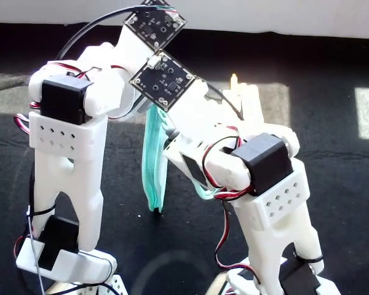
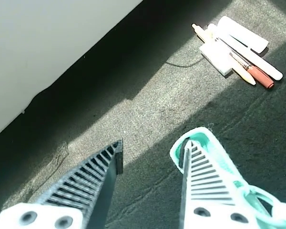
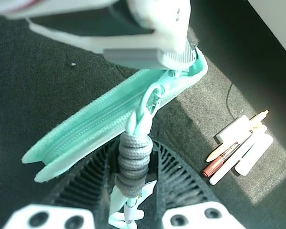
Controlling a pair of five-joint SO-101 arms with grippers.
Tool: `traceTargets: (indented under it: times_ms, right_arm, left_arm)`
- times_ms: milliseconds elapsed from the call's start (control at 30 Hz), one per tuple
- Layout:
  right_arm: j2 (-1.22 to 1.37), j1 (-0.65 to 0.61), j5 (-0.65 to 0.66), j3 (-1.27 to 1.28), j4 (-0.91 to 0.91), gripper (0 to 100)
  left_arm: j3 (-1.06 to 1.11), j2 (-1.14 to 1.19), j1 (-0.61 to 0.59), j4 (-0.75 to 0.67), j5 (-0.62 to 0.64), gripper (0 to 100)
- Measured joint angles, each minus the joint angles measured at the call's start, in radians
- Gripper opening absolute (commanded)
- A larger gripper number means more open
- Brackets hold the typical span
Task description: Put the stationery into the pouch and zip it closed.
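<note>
Pouch [image 1: 154,169] of mint-green, finely ribbed fabric hangs edge-on between the two arms, lifted off the black mat [image 2: 148,105]. Its long side runs nearly upright, and I cannot tell whether its lower corner touches the mat. Its zipped edge shows two parallel rows of teeth, with a slim mint cord trailing from it.

The left gripper [image 2: 152,145] stands wide open, with bare mat visible between its ribbed fingers. One finger is tucked into the rounded end of the pouch, so the fabric hooks around that tip. The right gripper [image 3: 133,153] has its black ribbed fingers closed in on the zip pull [image 3: 132,164], a stubby grey cord-wrapped toggle that stands between them.

The stationery [image 2: 238,47] lies well apart from the pouch in a tight slanted bundle on a sunlit patch. It includes a fat white marker [image 2: 242,33], a long white pen [image 2: 260,59], a reddish-brown pen [image 2: 257,74], a pale orange pencil-like stick and a flat white block [image 2: 217,57]. All of them touch or overlap.

A broad stretch of bare mat, felt-like and slightly wrinkled, opens between the bundle and the hanging pouch. On the far side the mat ends at a plain white wall [image 2: 47,52], with a deep band of shadow along its foot.
</note>
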Motion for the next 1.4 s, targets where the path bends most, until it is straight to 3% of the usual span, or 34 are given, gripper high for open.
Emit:
traceTargets:
  times_ms: [133,267,600,1033,1400]
  right_arm:
    - [0.000,0.000,0.000,0.000,0.000,0.6]
    - [0.000,0.035,-0.002,0.000,0.000,0.6]
    - [0.000,0.322,-0.002,0.000,-0.121,0.6]
    - [0.006,0.381,0.005,0.003,-0.310,0.6]
    - [0.003,0.437,0.086,0.092,-0.301,0.6]
  left_arm:
    - [0.002,0.006,0.000,0.014,-0.003,0]
    - [0.005,0.015,-0.029,0.025,-0.009,1]
    - [0.012,0.009,-0.110,0.031,0.072,2]
    - [0.512,-0.370,-0.034,0.020,0.071,2]
    - [0.560,-0.445,-0.029,0.020,0.132,1]
